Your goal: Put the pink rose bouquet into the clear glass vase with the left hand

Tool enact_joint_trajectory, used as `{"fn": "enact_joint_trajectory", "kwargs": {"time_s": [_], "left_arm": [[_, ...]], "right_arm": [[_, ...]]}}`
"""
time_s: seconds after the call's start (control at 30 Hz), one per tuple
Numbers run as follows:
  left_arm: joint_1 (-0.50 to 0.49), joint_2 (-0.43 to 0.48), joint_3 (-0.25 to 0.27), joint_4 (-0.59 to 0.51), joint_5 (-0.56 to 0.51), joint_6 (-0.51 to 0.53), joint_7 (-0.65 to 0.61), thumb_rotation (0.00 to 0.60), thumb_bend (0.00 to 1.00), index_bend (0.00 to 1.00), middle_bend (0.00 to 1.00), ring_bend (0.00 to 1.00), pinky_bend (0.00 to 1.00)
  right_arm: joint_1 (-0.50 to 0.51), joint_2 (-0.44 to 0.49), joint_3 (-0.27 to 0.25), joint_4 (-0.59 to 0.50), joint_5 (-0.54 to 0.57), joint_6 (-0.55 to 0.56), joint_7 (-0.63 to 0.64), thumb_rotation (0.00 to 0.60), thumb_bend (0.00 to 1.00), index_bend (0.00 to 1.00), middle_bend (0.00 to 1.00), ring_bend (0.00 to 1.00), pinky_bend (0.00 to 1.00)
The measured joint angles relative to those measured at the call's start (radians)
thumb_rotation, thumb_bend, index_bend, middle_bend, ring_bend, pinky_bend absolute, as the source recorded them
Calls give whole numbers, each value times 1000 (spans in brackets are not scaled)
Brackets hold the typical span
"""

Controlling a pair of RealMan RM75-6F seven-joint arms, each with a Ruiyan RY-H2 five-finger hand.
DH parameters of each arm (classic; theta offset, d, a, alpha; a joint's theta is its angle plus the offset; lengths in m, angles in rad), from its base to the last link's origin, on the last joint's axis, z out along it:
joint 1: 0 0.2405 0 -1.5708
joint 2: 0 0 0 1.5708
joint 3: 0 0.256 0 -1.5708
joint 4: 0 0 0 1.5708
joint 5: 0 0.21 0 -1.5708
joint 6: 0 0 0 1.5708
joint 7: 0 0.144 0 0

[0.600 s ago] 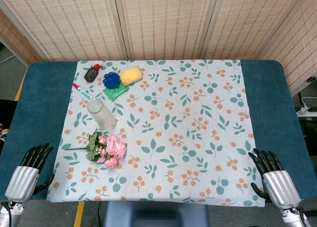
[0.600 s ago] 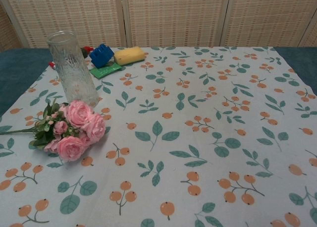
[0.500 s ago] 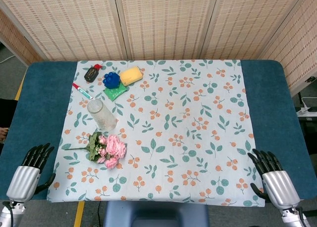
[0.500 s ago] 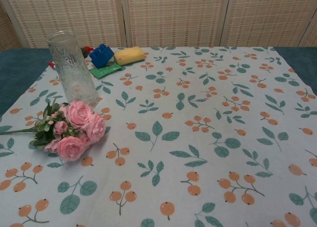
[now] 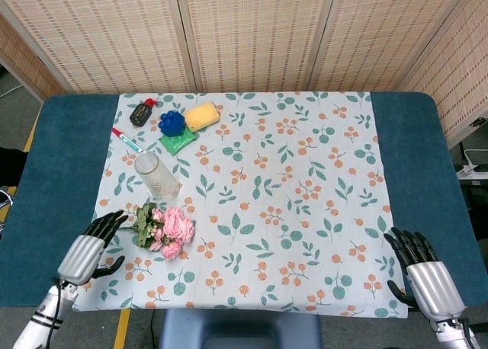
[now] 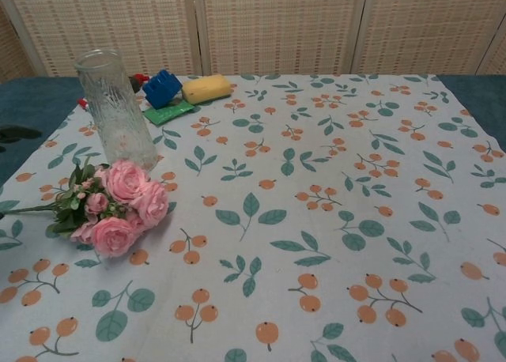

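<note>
The pink rose bouquet [image 5: 168, 228] [image 6: 115, 205] lies on its side on the patterned cloth, blooms to the right and its green stem pointing left. Just behind it the clear glass vase [image 5: 156, 177] [image 6: 116, 109] stands upright. My left hand [image 5: 93, 245] hovers open over the cloth's left edge, fingers apart and stretched toward the stem end, a short gap from it. In the chest view only a dark fingertip [image 6: 17, 132] shows at the left border. My right hand [image 5: 423, 272] hovers open at the near right corner, holding nothing.
At the back left of the cloth lie a yellow sponge [image 5: 201, 116], a blue brick [image 5: 172, 122], a green packet [image 5: 178, 141], a red-capped marker [image 5: 126, 139] and a dark oval item [image 5: 141, 113]. Blue table surface [image 5: 57, 166] flanks the cloth.
My left hand has moved forward and to the right from the near left corner, up to the bouquet's stem end. The right hand, bouquet and vase stay put.
</note>
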Motion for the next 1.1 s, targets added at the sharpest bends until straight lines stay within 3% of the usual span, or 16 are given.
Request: {"fn": "enact_joint_trajectory", "kwargs": {"time_s": [0.17,0.4,0.57,0.77,0.87,1.1], "left_arm": [[-92,-23,-40,-36,-88,-144,53,600,346,0,0,0,130],[-180,-75,-87,-53,-275,-280,236,600,345,0,0,0,150],[-235,-109,-103,-62,-382,-345,330,600,344,0,0,0,154],[-280,-143,-109,-56,-439,-368,394,600,341,0,3,14,153],[-294,-162,-106,-40,-464,-369,434,600,332,25,98,84,149],[-303,-220,-86,18,-490,-342,457,600,379,363,511,383,155]], "right_arm": [[3,8,0,-1,2,-5,19,600,213,0,0,0,0],[9,25,-3,-3,1,-12,49,600,213,0,0,0,0],[11,27,-3,-3,3,-17,52,600,213,0,0,0,0],[17,35,-10,-6,1,-31,67,600,213,0,0,0,0],[19,40,-11,-8,0,-32,72,600,213,0,0,0,0],[19,44,-13,-9,-2,-30,77,600,213,0,0,0,0]]}}
